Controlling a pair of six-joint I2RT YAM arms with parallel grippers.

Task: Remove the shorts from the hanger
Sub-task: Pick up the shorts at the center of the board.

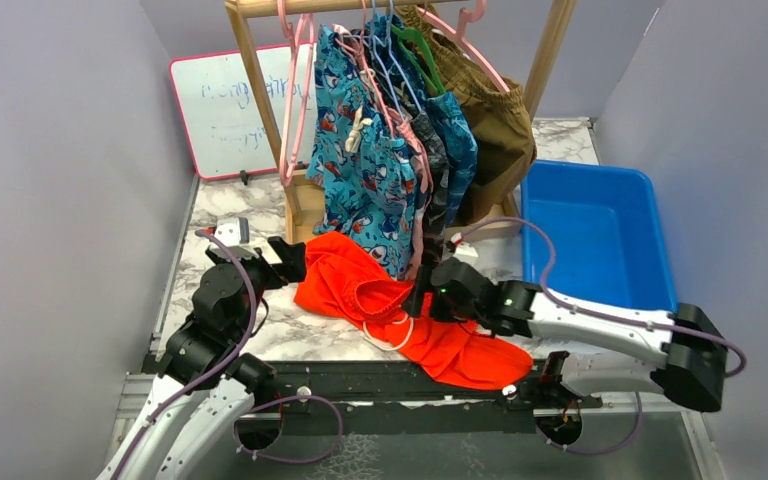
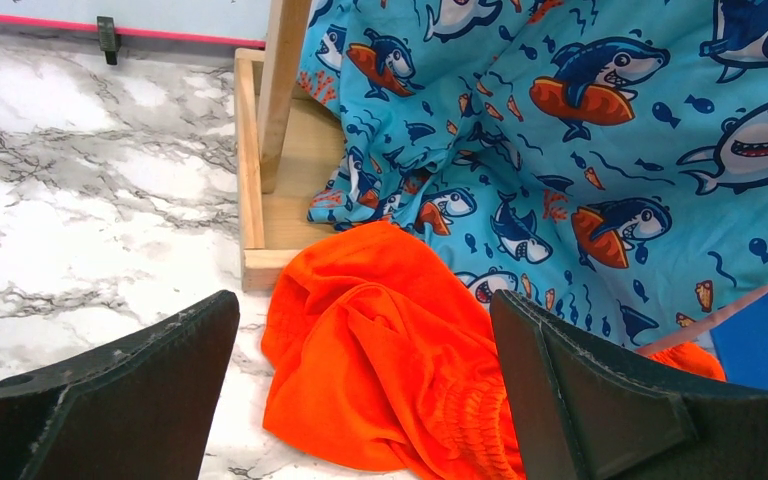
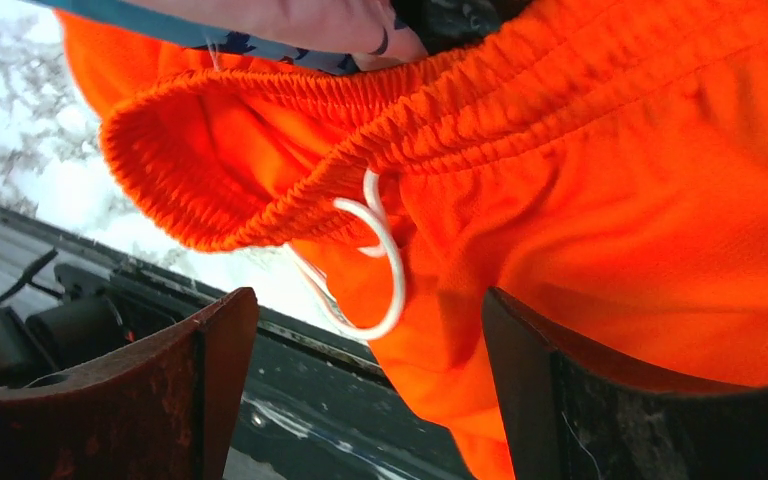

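- The plain orange elastic-waist fabric shorts (image 1: 360,290) lie crumpled on the white marble-patterned table (image 1: 250,200), just in front of the wooden clothes rack (image 1: 550,50); no hanger shows in them, so this pair looks to be off already
- An empty pink plastic hanger (image 1: 295,100) hangs at the left end of the rack; it may be the one this pair left, though the pictures cannot confirm that
- The left gripper (image 2: 362,310) sits raised at the near-left edge of the orange shorts, its jaws wide apart and holding nothing; the cloth lies below its fingertips
- The right gripper (image 3: 368,300) is over the middle of the orange shorts, jaws spread and nothing pinched between them; the gathered waistband and the looped white drawstring (image 3: 385,250) lie free in front of the fingers
- Left to do, as I judge it: the blue shark-print fabric shorts (image 1: 360,170) hang on the rack, with a dark patterned pair (image 1: 435,170), a teal-blue pair (image 1: 460,150) and a brown pair (image 1: 495,120) packed behind them, each seemingly on its own hanger
- So one pair appears off its hanger and several remain; the task is in its early part
- The blue plastic bin (image 1: 600,235) at the right holds nothing visible
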